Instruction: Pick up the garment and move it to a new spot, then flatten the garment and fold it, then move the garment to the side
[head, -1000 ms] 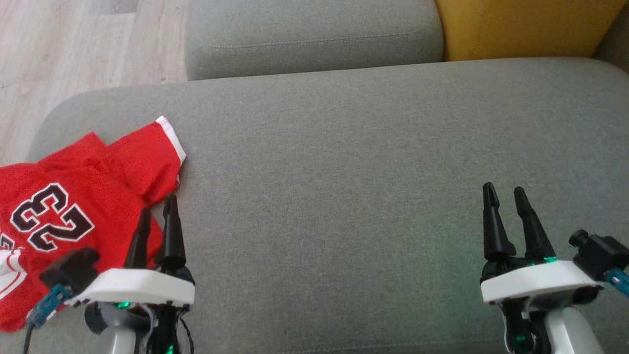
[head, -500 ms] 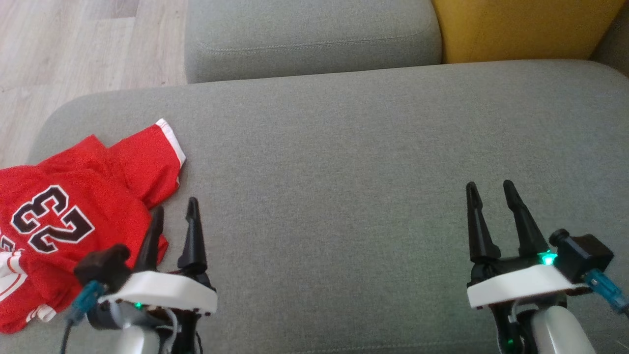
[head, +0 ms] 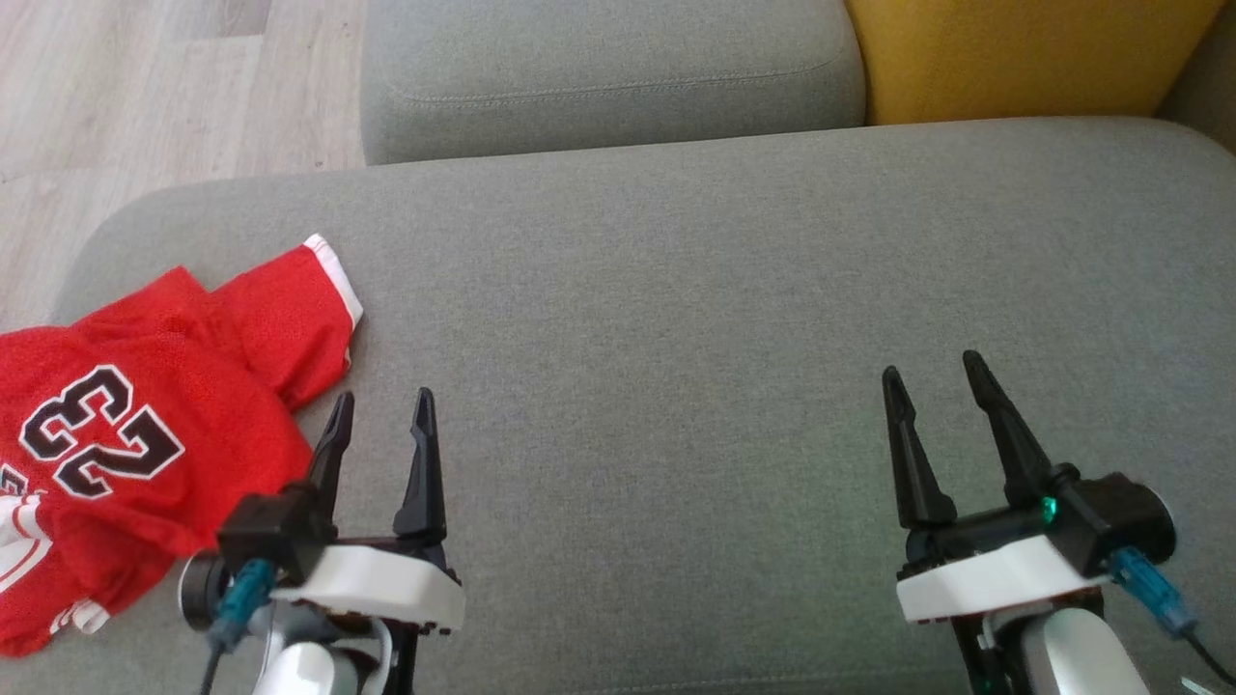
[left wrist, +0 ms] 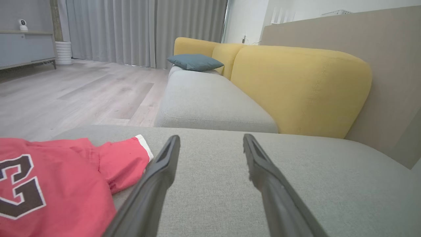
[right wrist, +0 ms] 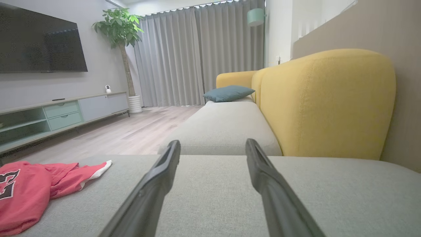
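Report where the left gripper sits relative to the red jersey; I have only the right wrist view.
Observer: The left gripper sits just right of the red jersey, fingers open, empty, above the grey seat cushion.
Operator: Describe the jersey's top face.
Observer: A black number 23 faces up, whole.
Operator: Check its near corner.
Observer: White striped trim shows there, at the head view's left edge.

White wrists [head: 386, 587], black tapered jaws
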Robot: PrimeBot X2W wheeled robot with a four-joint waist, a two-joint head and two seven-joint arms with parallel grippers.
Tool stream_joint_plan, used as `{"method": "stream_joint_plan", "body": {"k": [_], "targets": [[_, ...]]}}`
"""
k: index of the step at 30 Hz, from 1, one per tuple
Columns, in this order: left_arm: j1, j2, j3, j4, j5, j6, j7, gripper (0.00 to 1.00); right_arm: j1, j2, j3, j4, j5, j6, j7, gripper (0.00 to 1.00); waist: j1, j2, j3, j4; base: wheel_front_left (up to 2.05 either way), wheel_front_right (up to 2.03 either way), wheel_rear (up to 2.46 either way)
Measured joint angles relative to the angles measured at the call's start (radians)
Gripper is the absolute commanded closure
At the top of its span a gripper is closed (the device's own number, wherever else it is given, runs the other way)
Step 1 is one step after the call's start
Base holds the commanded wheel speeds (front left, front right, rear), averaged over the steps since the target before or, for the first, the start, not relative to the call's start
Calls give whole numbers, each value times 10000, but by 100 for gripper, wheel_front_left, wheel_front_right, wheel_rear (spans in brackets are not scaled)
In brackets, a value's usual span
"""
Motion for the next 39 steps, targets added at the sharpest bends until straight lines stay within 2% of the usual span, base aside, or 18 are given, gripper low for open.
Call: {"method": "stream_joint_plan", "body": {"k": [7, 12, 22, 30, 39], "targets": [[6, 17, -63, -268, 382, 176, -217, 0, 7, -2, -6, -81, -255, 0, -219, 0, 0, 0, -2, 67, 0, 0, 0], [85, -104, 146, -430, 690, 142, -383, 0, 113, -4, -136, -40, 529, 0, -322, 0, 0, 0, -23, 101, 0, 0, 0], [626, -408, 690, -428, 1546, -362, -614, 0, 409, -2, -445, 696, 1200, 0, -614, 0, 0, 0, -72, 114, 0, 0, 0], [625, -426, 700, -38, 1584, -631, -614, 0, 405, -4, -752, 1007, 1542, 0, -614, 0, 0, 0, -91, 78, 0, 0, 0], [622, -435, 686, 8, 1406, -545, -614, 0, 400, -2, -748, 1106, 1622, 0, -614, 0, 0, 0, -80, 196, 0, 0, 0]]}}
